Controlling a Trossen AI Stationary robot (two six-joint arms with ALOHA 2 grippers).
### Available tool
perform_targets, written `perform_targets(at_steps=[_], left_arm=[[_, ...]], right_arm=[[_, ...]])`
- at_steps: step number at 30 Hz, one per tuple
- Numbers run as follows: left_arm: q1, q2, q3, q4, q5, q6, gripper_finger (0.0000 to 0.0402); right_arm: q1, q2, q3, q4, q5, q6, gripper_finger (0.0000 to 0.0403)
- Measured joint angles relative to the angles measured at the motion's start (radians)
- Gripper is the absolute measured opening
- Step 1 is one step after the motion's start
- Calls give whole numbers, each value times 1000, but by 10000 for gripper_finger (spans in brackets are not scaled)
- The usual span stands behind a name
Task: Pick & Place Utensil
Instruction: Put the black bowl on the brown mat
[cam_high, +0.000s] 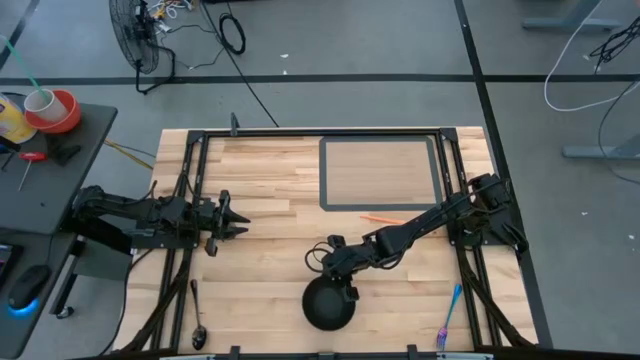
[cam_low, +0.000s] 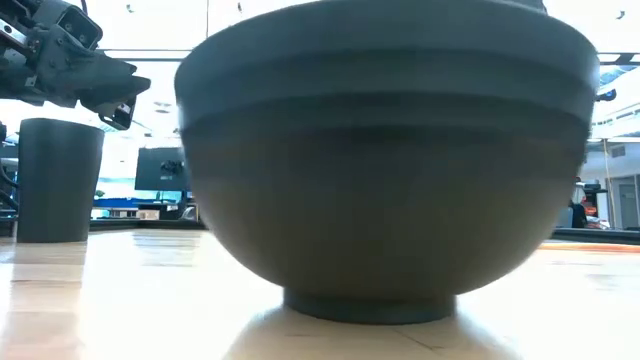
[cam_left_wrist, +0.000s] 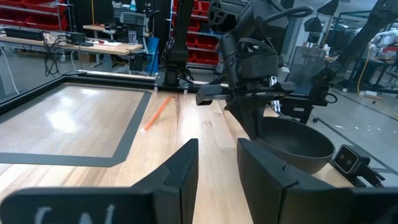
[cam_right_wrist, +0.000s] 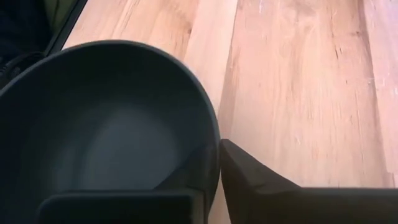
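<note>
Two utensils show in your high view. A black metal spoon (cam_high: 197, 315) lies at the worktop's (cam_high: 270, 270) near left corner. A blue-and-purple plastic utensil (cam_high: 450, 315) lies at the near right corner. Both are flat on the wood, well apart from either arm. Between them sits a dark grey round bowl (cam_high: 328, 306). Your right gripper (cam_high: 350, 290) is on its rim at the side facing the grey mat with the dark border (cam_high: 380, 172). A thin orange stick (cam_high: 383, 219) lies just in front of that mat. Your left gripper (cam_high: 228, 218) hangs over the left side, away from everything.

From the low view, the dark grey round bowl (cam_low: 385, 160) fills nearly the whole picture. The left gripper (cam_low: 105, 85) shows high in the upper corner.

Your left wrist view shows the left gripper (cam_left_wrist: 217, 168) with its fingers (cam_left_wrist: 183, 177) parted by a narrow gap and nothing between them. Farther off you see the bowl (cam_left_wrist: 298, 146), with the right arm's gripper down at its rim, and the thin orange stick (cam_left_wrist: 157, 113) beside the mat (cam_left_wrist: 68, 121).

Your right wrist view has the right gripper (cam_right_wrist: 217, 149) clenched on the bowl's (cam_right_wrist: 106, 137) rim. One of the fingers (cam_right_wrist: 255, 183) is outside the wall over bare worktop (cam_right_wrist: 298, 74) and the other is inside.
</note>
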Motion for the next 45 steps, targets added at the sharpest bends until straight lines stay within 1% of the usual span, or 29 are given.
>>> perform_targets(at_steps=[9,20,29,39,41,45], left_arm=[[0,0,0,0,0,0,115],[0,0,0,0,0,0,115],[0,0,0,0,0,0,115],[0,0,0,0,0,0,115],[0,0,0,0,0,0,115],[0,0,0,-1,0,0,115]], right_arm=[[0,0,0,0,9,-1,13],[-2,-1,0,11,8,3,11],[-28,-17,0,12,-7,22,10],[-86,-74,0,26,-9,207,10],[-106,-85,0,18,-3,276,10],[-158,-123,0,-47,55,454,10]])
